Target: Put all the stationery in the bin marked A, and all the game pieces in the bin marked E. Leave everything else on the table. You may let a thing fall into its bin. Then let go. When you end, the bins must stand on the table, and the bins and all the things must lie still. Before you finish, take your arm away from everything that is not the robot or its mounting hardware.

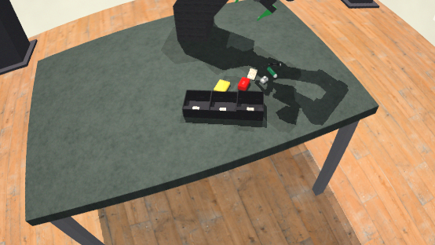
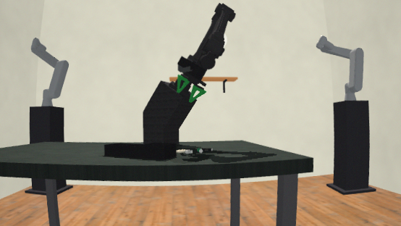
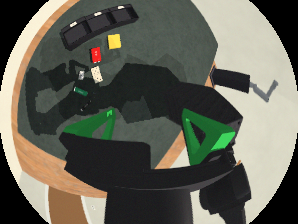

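My gripper (image 2: 184, 97) (image 3: 148, 112) is open and empty, high above the table. A black three-compartment bin row (image 1: 224, 115) (image 2: 139, 151) stands on the table; its white labels are too small to read, and no things show inside. Beside it lie a yellow block (image 1: 222, 85) (image 3: 114, 41) and a red block (image 1: 243, 83) (image 3: 96, 54). Farther off are a cream dotted domino-like tile (image 1: 252, 74) (image 3: 97, 74), a small grey thing (image 1: 264, 79) (image 3: 81, 75), a green cylinder (image 1: 272, 71) (image 3: 80, 91) and a thin black thing (image 1: 275, 63) (image 3: 86, 105).
The arm's thick black base column (image 1: 194, 31) (image 2: 161, 116) stands on the table behind the things. The arm's shadow falls across the small things. The table's edge (image 1: 334, 125) lies beyond the bins. Two grey arms on black pedestals stand away from the table.
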Controlling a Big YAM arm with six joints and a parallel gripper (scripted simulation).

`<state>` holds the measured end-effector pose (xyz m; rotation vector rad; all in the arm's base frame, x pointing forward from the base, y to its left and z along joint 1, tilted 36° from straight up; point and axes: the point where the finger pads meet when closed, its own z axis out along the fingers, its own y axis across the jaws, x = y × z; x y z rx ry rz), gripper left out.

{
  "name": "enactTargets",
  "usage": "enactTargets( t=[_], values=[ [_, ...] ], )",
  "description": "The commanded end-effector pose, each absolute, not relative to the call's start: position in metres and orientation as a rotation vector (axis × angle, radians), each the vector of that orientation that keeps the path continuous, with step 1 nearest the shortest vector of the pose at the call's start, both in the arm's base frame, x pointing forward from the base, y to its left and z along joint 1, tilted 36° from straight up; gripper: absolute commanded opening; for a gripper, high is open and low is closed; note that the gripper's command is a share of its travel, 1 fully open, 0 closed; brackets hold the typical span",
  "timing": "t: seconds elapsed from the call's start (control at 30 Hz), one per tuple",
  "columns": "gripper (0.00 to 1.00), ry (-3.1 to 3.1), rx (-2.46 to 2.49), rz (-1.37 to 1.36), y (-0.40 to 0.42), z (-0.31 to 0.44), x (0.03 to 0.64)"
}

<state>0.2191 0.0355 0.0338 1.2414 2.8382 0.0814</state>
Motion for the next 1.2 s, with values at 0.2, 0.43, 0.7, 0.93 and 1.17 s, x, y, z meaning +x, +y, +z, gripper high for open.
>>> enactTargets(
  t=[0.2,0.43,0.7,0.93,1.17],
  values=[
    [1.0,2.834,1.241,0.084,0.0354,0.0351,0.2204],
    [1.0,2.834,1.241,0.084,0.0354,0.0351,0.2204],
    [0.08,2.838,1.242,0.081,0.0354,0.0338,0.2191],
    [0.08,2.838,1.242,0.081,0.0354,0.0338,0.2191],
    [0.08,2.838,1.242,0.081,0.0354,0.0338,0.2191]
  ],
)
